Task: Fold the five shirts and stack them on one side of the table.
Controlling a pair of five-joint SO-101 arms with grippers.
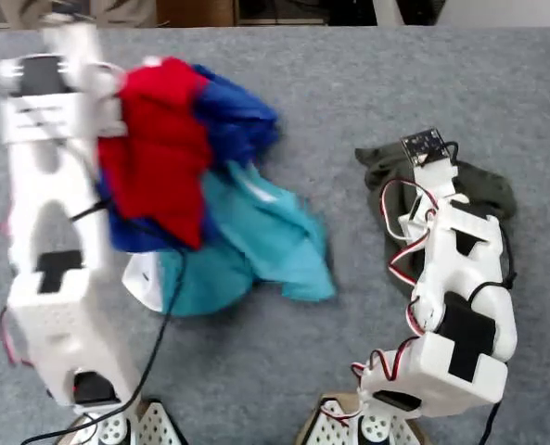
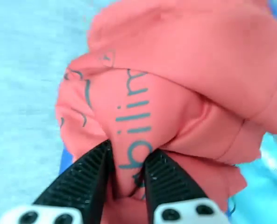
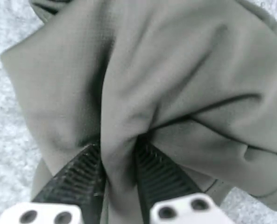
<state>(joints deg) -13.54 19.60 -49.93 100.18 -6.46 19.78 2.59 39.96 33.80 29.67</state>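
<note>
While left claw (image 2: 127,156) pinches red shirt (image 2: 189,65) over heap of blue shirt (image 1: 242,116) and teal shirt (image 1: 265,236), right claw (image 3: 119,149) clamps olive shirt (image 3: 185,65) on tabletop (image 1: 349,74), right side. Sorting step, seemingly; folds not begun. Next: lift red clear, spread flat.

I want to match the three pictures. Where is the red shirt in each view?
High view: red shirt upper left, draped over the blue shirt, by the left arm.
Left wrist view: close up, a fold pinched in the left jaws.
Right wrist view: the right jaws pinch the olive shirt instead.
Shared landmark: the blue shirt, peeking from under the red one.
</note>
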